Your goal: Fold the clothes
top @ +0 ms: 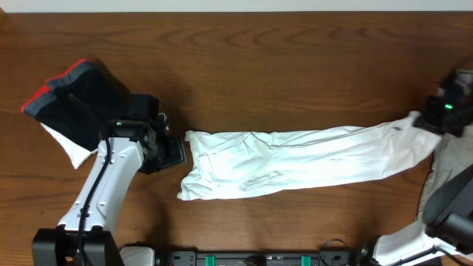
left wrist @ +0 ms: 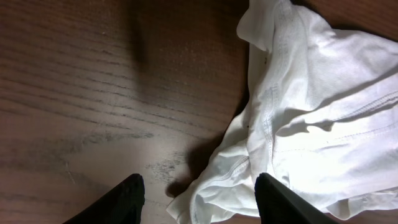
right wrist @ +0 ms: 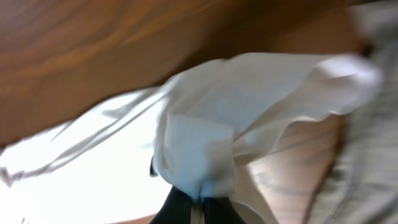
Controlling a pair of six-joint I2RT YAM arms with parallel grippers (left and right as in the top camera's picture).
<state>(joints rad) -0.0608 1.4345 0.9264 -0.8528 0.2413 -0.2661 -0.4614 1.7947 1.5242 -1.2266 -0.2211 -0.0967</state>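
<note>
Shirt Position and Gripper States

Shirt (top: 295, 159) lay on the table (top: 236, 66) as a long, narrow white band, pulled out along the 9-to-3 o'clock line of the overhead view. The 9 o'clock end was wider and bunched, with seams and folds showing. The 3 o'clock end narrowed to a point and rose slightly toward 2 o'clock.

Left gripper (top: 179, 152) sat at the 9 o'clock end of the shirt, just beside its edge. In the left wrist view the two black fingers (left wrist: 127, 199) stood well apart. A crumpled corner of the shirt (left wrist: 323, 124) lay on the wood (left wrist: 93, 93) between them, and neither finger pinched it. State: open, holding nothing.

Right gripper (top: 423, 122) sat at the 3 o'clock end of the shirt. In the right wrist view the fingers (right wrist: 180, 208) were pressed together at 6 o'clock of the frame. A gathered fold of the shirt (right wrist: 205, 137) was clamped between them and fanned out toward 12 o'clock. State: closed, gripping the shirt.

Other items on the table:
- A dark garment (top: 81, 96) with a red edge lay at 10 o'clock, well apart from the shirt.
- A white cloth (top: 70, 148) showed from under its 6 o'clock side.
- A grey cloth (top: 451, 166) lay at 3 o'clock, just beside the shirt's narrow end. It also appeared, blurred, at the 3 o'clock edge of the right wrist view (right wrist: 373, 155).
</note>
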